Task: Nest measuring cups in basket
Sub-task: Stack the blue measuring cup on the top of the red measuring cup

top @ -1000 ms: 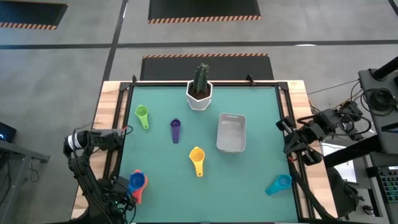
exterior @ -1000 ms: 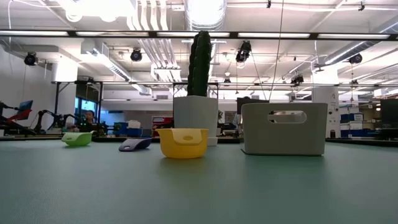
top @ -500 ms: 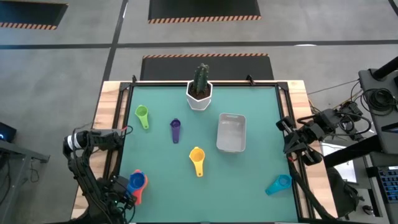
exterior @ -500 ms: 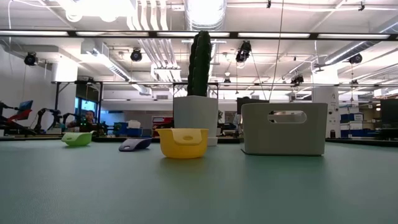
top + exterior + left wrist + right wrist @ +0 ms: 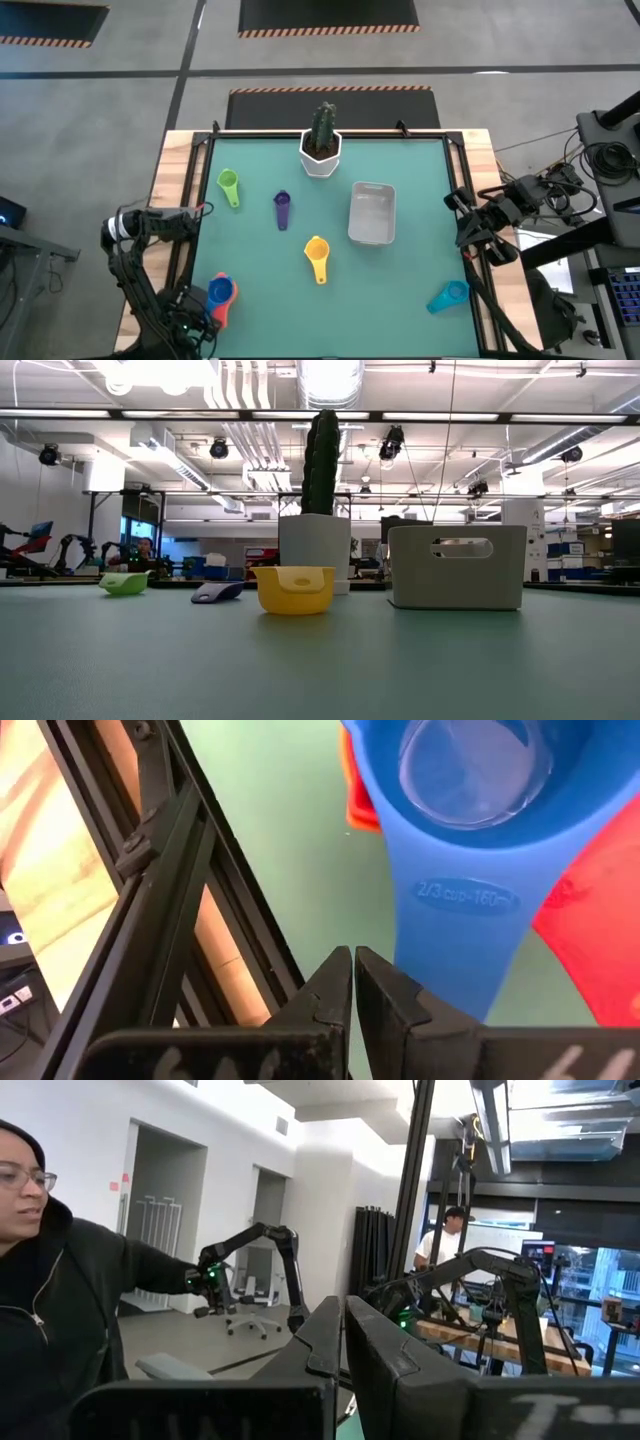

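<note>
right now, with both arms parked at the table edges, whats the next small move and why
Probably open the left gripper and ease it onto the blue cup. Its fingers are shut and empty, the blue cup lies just ahead of it on the red cup, and the basket holds no cups yet. The right gripper waits shut at the right edge, facing the room.

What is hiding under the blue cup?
The blue cup lies on top of a red cup, with an orange cup's edge peeking out too. The lower bowls are covered, so whether they are properly nested cannot be seen.
</note>
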`<move>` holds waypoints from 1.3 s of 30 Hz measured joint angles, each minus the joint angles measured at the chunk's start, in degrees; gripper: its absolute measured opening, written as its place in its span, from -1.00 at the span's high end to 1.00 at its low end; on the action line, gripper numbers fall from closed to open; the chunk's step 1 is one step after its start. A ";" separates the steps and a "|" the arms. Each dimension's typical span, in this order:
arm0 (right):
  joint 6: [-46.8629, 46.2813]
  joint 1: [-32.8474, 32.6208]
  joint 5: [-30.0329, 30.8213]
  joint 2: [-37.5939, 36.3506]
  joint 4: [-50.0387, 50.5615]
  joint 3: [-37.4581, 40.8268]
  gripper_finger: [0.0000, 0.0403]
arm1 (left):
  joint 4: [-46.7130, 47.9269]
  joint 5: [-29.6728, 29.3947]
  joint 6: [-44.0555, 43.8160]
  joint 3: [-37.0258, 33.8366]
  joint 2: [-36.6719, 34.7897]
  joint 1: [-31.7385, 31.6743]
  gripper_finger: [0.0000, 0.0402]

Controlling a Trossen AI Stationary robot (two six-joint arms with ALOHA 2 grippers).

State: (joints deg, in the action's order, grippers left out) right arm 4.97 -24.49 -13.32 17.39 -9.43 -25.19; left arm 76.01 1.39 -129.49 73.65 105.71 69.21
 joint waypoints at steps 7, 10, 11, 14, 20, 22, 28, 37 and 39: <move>-0.02 0.00 0.00 0.00 0.00 0.00 0.96 | -0.19 -0.98 -0.04 0.52 0.00 -0.02 1.00; -0.02 0.02 0.00 0.00 0.00 0.00 0.96 | -0.36 -1.03 -0.07 0.52 0.00 -0.06 1.00; -0.02 0.00 0.00 0.00 0.00 0.00 0.96 | -0.44 -1.05 -0.07 0.52 0.00 -0.10 1.00; -0.02 0.00 0.00 0.00 0.00 0.00 0.96 | -0.61 -1.09 -0.07 0.52 0.00 -0.11 1.00; -0.02 0.02 0.00 0.00 0.00 0.00 0.96 | -3.60 -3.14 -0.04 0.52 0.00 -0.11 1.00; -0.02 0.00 0.00 0.00 0.00 0.00 0.96 | -4.46 -3.34 -0.02 0.52 0.00 -0.15 1.00; -0.02 0.02 0.01 0.00 0.00 0.00 0.96 | -4.68 -4.98 -0.02 1.46 0.00 -0.13 1.00; -0.02 0.02 0.00 0.00 -0.02 0.00 0.96 | -4.63 -9.41 -0.07 3.20 0.02 -0.22 1.00; -0.02 0.01 0.01 0.00 -0.02 0.00 0.96 | -4.91 -11.44 -0.22 3.45 0.02 -0.29 1.00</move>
State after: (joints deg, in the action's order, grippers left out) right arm 4.95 -24.49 -13.31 17.39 -9.45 -25.19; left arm 71.09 -10.06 -129.71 77.10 105.73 68.92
